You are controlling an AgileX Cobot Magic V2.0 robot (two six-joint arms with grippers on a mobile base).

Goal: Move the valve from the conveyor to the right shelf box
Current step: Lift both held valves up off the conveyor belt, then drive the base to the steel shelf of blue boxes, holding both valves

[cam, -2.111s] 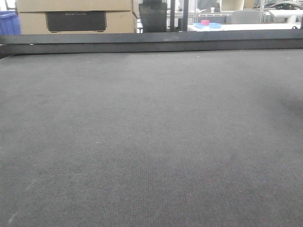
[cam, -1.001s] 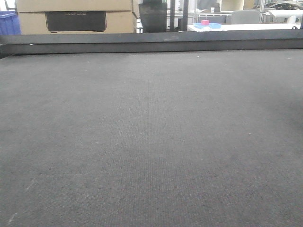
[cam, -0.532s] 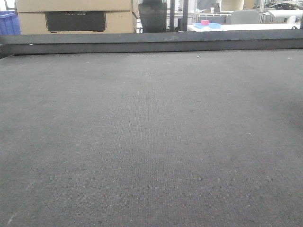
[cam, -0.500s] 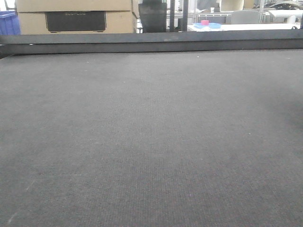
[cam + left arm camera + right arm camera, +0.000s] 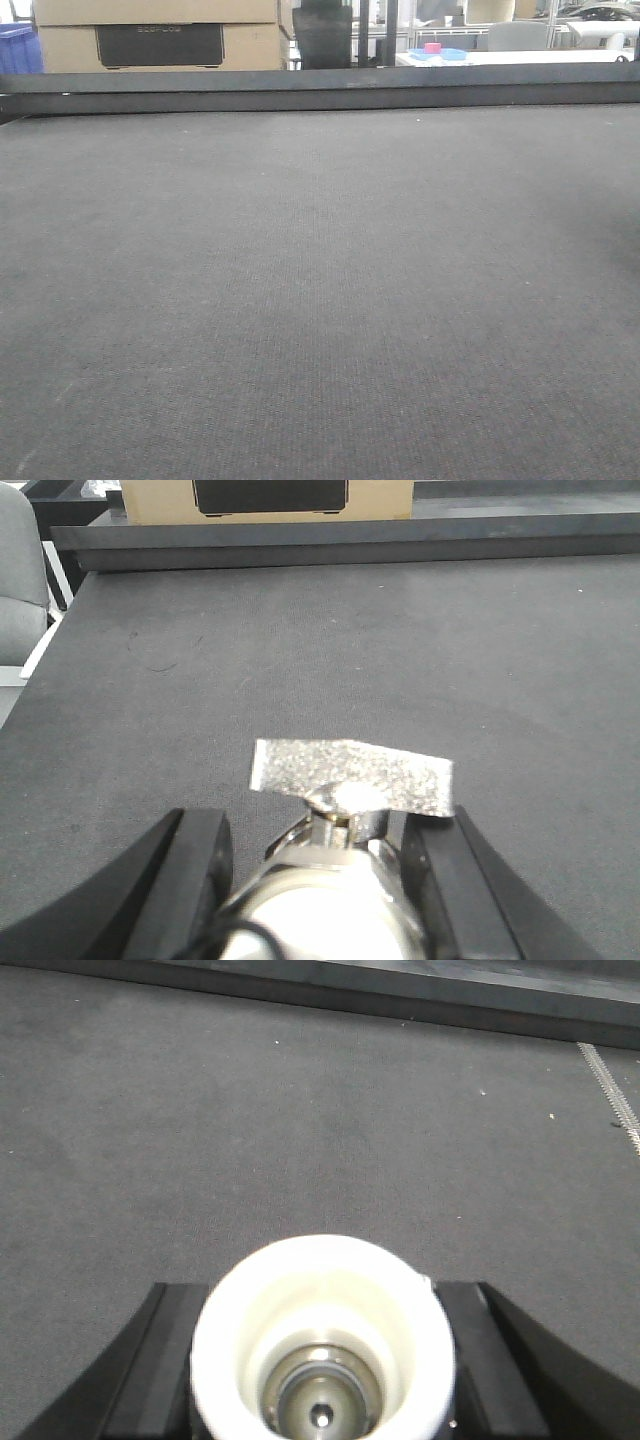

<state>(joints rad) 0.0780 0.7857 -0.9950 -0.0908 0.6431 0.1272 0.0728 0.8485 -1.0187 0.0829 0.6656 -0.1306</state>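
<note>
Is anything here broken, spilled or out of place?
Nothing stands out. The conveyor lies flat, with only a few faint scuffs and pale specks. The left gripper holds a metal valve squarely between its jaws, the right gripper a white cylindrical fitting.

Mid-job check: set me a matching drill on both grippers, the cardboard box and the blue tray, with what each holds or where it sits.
1 left gripper
2 right gripper
3 cardboard box
4 blue tray

A carries a pink object
B closed on a white cup-shaped part
C tan, beyond the conveyor rail
D closed on a metal valve

Pairs: 1-D, 2-B, 3-C, 4-A
</note>
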